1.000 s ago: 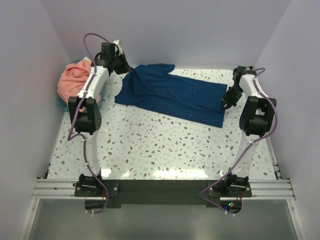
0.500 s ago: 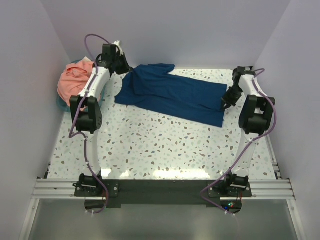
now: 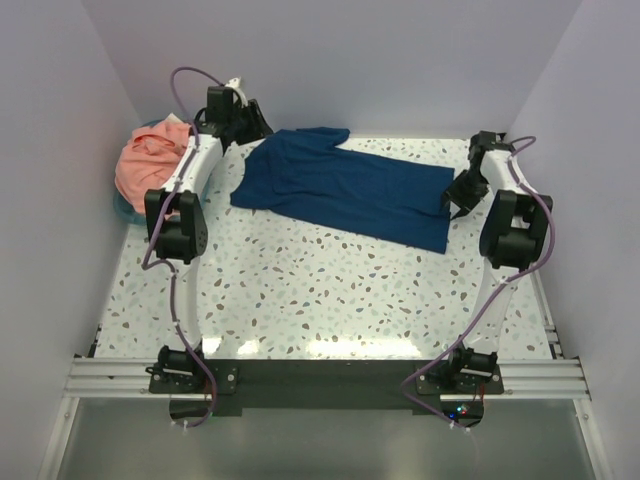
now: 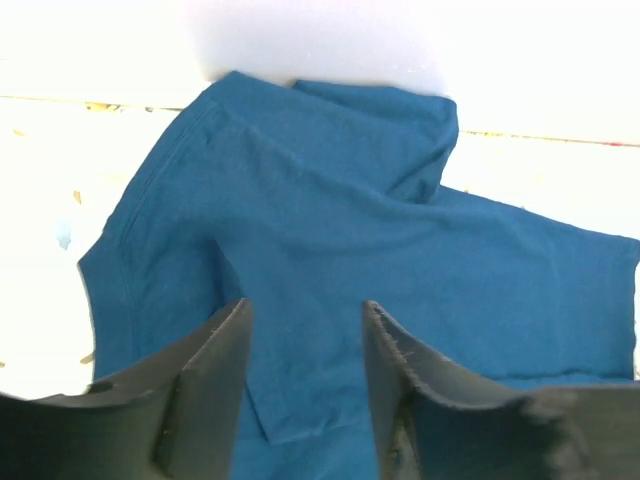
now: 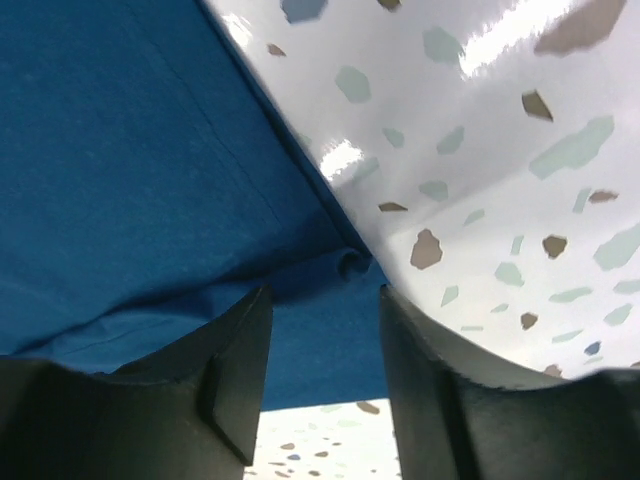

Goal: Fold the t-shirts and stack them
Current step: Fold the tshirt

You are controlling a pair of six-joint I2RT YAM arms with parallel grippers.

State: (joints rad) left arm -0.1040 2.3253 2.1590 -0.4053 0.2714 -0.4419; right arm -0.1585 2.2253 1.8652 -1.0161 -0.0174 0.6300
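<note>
1. Pale lilac walls [image 3: 350,60] close in a speckled white tabletop [image 3: 300,290]. The arms are bolted at its near edge.
2. The navy shirt [image 3: 340,190] lies folded lengthwise on the far half of the tabletop. Its long axis slants from the far left down toward the right, with the sleeve end at the left.
3. The left end effector [image 3: 250,122] hangs by the shirt's far-left corner. Its jaws stand apart with no cloth between them, and in its wrist view the shirt stretches away ahead of the fingers [image 4: 215,370].
4. The right end effector [image 3: 460,198] sits just beside the shirt's right edge. It is also parted and holds nothing, and its wrist view shows a hemmed edge running under the gap.
5. Each arm is therefore nearest its own end of the long axis. A fold bringing one end over the other would seem to need a grasp at the end closest to that arm.
6. The pink shirt [image 3: 150,160] is heaped in a teal basket [image 3: 125,208] at the far left, well apart from the right arm, so the left arm looks better placed to fetch it.
</note>
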